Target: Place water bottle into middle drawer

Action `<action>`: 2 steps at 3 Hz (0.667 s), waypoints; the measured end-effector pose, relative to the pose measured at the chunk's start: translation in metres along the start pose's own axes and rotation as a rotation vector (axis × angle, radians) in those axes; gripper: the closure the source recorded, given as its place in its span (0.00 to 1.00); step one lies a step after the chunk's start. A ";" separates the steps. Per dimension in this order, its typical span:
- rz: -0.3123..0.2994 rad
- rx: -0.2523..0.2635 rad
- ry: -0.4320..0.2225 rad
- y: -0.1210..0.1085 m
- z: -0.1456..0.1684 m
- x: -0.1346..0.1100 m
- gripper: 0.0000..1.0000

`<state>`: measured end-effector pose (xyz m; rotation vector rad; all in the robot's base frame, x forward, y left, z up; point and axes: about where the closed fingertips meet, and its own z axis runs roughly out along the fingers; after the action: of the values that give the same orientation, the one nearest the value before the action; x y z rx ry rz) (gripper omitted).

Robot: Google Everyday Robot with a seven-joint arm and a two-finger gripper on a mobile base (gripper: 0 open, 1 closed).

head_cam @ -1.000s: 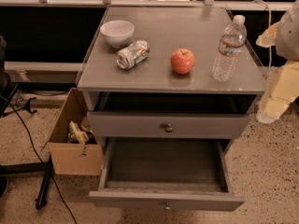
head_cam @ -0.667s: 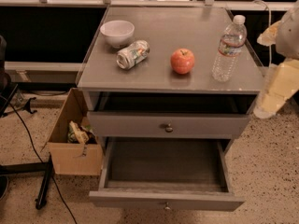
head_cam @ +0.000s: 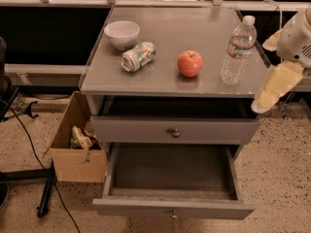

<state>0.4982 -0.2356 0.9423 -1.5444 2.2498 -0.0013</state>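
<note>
A grey cabinet (head_cam: 160,84), seen from above. The bottle (head_cam: 238,50) stands upright on its top at 3 o'clock, near an apple (head_cam: 190,63). The middle drawer (head_cam: 172,176) is pulled open at 6 o'clock. The gripper (head_cam: 272,89) hangs beside the cabinet's right edge, apart from the bottle; it is open.

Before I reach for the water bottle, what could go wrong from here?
The water bottle stands upright near the right edge of the cabinet top; the gripper, just off and above that edge, could tip it on approach. The apple sits close on its left and might get knocked rolling. The open middle drawer sits below the upper drawer front, which the bottle could strike going down.
</note>
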 end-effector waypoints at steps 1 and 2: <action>0.041 0.032 -0.041 -0.023 0.017 0.005 0.00; 0.081 0.126 -0.033 -0.045 0.025 0.004 0.00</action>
<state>0.5449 -0.2511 0.9283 -1.3783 2.2401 -0.0918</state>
